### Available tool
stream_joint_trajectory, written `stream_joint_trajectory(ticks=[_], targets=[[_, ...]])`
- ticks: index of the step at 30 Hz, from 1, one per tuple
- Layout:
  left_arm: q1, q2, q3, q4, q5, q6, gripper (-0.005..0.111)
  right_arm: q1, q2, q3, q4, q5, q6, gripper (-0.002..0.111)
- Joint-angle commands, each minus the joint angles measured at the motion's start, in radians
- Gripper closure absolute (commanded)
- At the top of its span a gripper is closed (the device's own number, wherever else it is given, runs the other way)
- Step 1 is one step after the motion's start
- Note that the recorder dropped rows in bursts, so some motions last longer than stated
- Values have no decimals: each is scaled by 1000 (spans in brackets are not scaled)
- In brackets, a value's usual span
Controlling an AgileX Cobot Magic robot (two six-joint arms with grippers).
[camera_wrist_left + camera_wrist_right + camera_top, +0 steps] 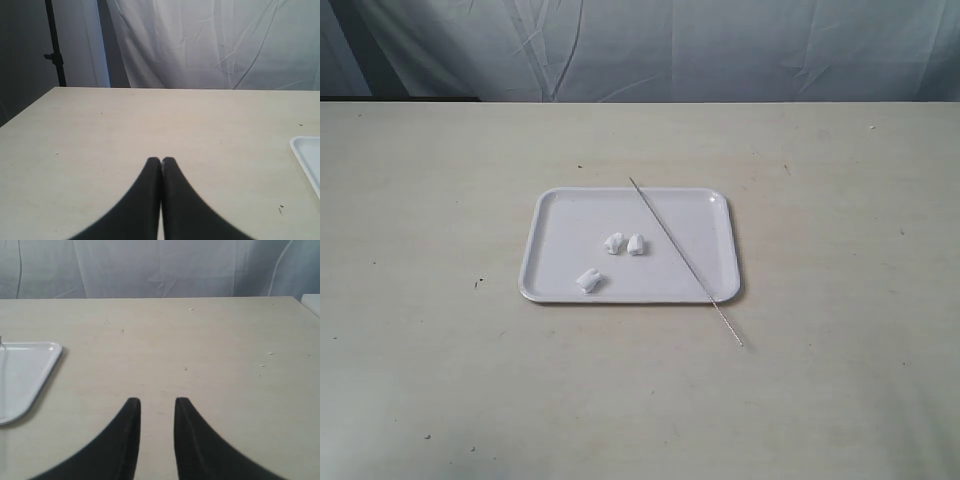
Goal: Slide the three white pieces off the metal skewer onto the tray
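Tray: the white tray (552, 270) sits mid-table on the pale table (430, 350).
Pieces: the three white pieces (636, 244) lie loose on the tray, off the rod. Two are just beside each other near its middle, the third piece (588, 281) by its near edge, toward the left corner.
Skewer: the metal skewer (672, 240) lies bare, slanting across the tray's right half, its ends overhanging the far edge and the near right corner.
Left gripper: the left gripper (161, 162) is clenched on nothing, over bare table.
Right gripper: the right gripper (157, 402) is released and empty, near a tray corner.
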Motion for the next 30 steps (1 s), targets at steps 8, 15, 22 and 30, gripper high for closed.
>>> stream_joint_trajectory(ticks=[8, 15, 22, 30], targets=[[-5, -4, 5, 28, 0, 1, 107, -4, -5, 2, 8, 2, -9, 84], [-5, -4, 5, 28, 1, 1, 107, -4, -5, 2, 8, 2, -9, 84], [-5, -4, 5, 28, 1, 1, 107, -4, -5, 2, 8, 2, -9, 84], [-5, -4, 5, 28, -2, 1, 107, -4, -5, 2, 12, 2, -9, 84]])
